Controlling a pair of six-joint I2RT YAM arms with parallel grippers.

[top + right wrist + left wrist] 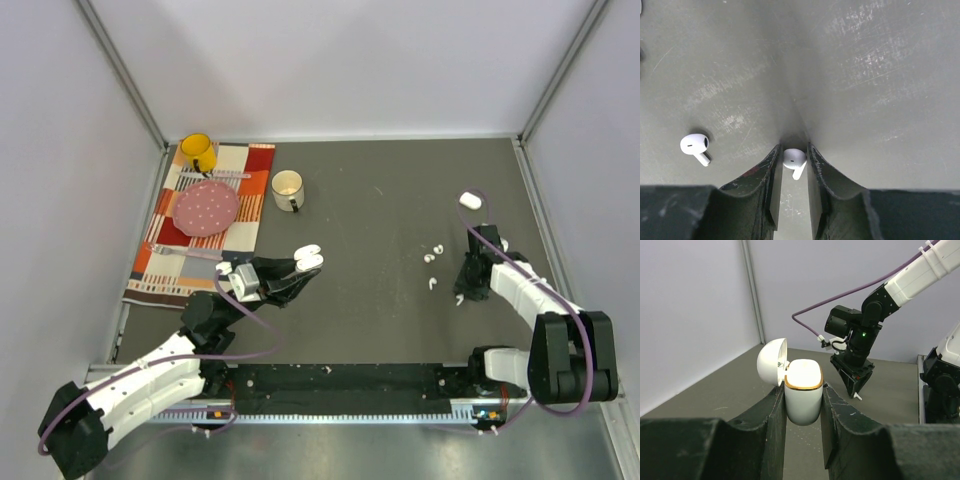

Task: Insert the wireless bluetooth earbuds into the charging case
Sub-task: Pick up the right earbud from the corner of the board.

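Observation:
My left gripper (297, 272) (803, 389) is shut on the white charging case (309, 263) (803, 402) and holds it upright above the table, its lid (771, 360) swung open to the left. My right gripper (464, 292) (793, 148) points down at the table with its fingers shut on one white earbud (795, 159) (459, 299), the stem toward the camera. Another earbud (695, 145) (432, 283) lies on the table to its left. Two more earbuds (437, 248) (429, 258) lie a little farther back.
A second white case (470, 200) lies closed at the back right. At the back left a striped cloth (240, 165) carries a pink plate (206, 208) and a yellow mug (198, 152). A white mug (288, 189) stands beside the cloth.

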